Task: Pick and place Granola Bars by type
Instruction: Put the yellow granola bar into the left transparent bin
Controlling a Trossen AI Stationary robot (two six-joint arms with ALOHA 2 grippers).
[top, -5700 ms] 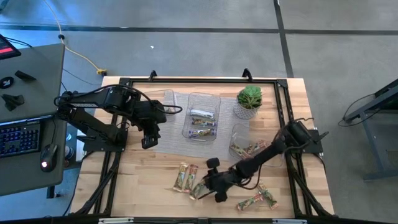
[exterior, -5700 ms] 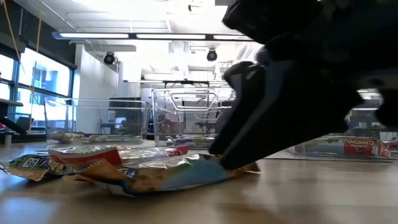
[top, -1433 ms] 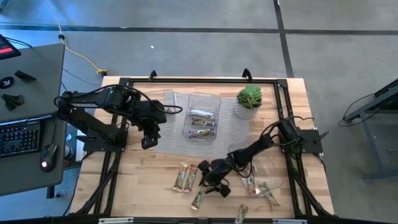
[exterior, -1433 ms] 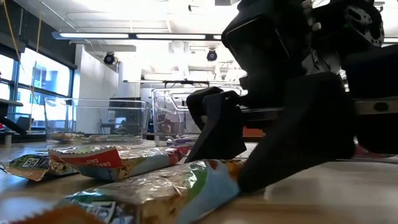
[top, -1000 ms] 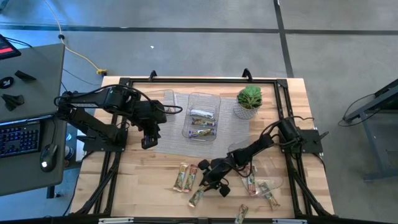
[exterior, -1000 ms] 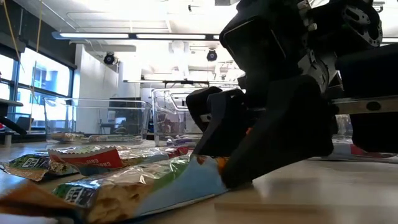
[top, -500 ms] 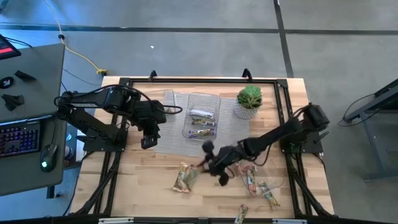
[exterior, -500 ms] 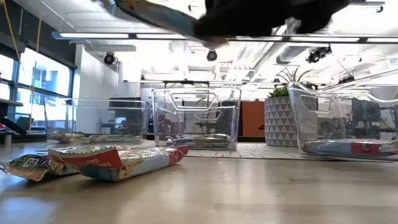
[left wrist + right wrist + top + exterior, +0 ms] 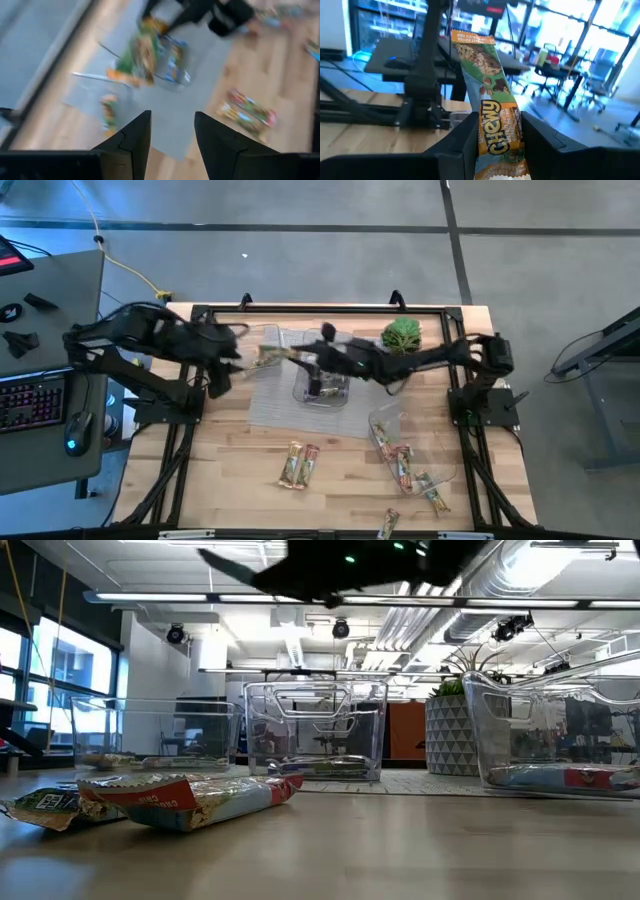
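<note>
Here the right end effector (image 9: 495, 145) pinches a green Chewy granola bar (image 9: 492, 115), which juts beyond its fingertips.

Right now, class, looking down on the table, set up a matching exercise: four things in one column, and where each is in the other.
1. Chewy granola bar
2. potted plant
3. pair of loose bars
4. left hand

A. bare wood at the table's front
B. far edge, by the right arm
C. clamped in the right hand
D. empty, fingers apart, at the mat's left edge

Pairs: 1-C, 2-B, 3-A, 4-D
</note>
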